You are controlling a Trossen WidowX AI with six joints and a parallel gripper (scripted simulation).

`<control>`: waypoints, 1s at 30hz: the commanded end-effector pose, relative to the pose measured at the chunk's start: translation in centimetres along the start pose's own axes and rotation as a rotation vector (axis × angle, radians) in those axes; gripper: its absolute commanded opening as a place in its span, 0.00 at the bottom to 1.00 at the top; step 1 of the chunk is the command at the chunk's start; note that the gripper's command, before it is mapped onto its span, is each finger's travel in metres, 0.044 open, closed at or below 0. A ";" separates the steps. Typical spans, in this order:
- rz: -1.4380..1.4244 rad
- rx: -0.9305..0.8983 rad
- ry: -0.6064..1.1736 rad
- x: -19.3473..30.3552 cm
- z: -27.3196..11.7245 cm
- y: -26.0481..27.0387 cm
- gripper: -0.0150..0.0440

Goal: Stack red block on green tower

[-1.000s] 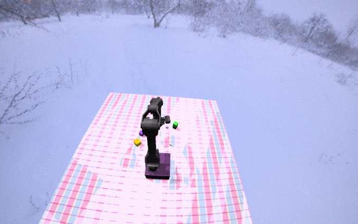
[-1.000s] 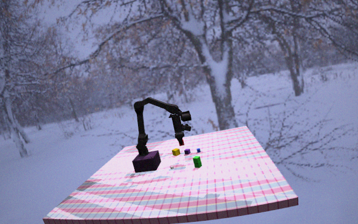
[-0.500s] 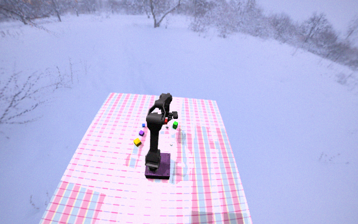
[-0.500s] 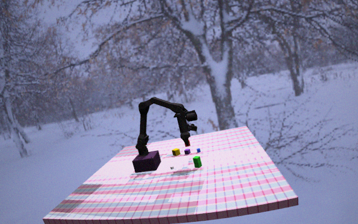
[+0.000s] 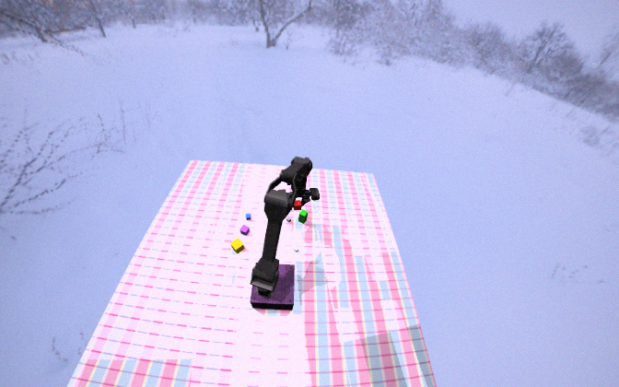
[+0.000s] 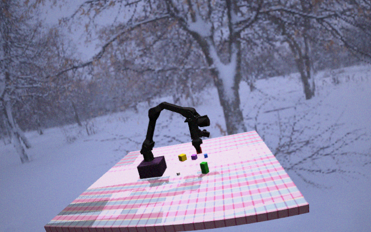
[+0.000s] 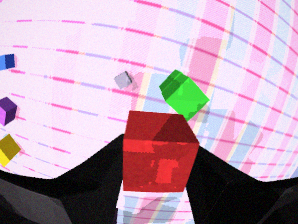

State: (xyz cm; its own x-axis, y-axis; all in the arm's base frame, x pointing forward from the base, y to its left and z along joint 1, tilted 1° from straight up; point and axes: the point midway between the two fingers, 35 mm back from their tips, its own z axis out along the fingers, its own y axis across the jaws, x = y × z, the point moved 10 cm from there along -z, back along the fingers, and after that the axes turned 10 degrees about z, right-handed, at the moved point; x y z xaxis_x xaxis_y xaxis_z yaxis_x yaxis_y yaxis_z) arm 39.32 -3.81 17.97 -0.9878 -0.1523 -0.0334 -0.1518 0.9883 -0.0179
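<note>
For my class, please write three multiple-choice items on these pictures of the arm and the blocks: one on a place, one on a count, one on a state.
1. Where is the red block?
A. on the green tower
B. between the jaws, in the air
C. lying on the table

2. How many small loose blocks (yellow, purple, blue) lie beside the green tower?
A. one
B. three
C. five

3. How is the green tower?
A. upright
B. toppled
C. held by the gripper

Key: 1 B, the wrist view shows the block clamped above the cloth. 2 B, the exterior view shows three. 3 A, it stands alone on the table.
</note>
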 end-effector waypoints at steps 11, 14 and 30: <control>-0.035 -0.004 0.010 -2.0 0.5 -3.7 0.25; -0.035 -0.004 0.010 -1.9 1.7 -3.7 0.25; -0.035 -0.004 0.011 -1.7 5.6 -3.7 0.25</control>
State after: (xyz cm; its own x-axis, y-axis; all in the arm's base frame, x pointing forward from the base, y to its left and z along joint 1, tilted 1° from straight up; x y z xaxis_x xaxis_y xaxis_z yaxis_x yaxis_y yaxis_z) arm 41.88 -7.25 13.79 -0.9827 -0.1827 -0.0291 -0.1821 0.9831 -0.0199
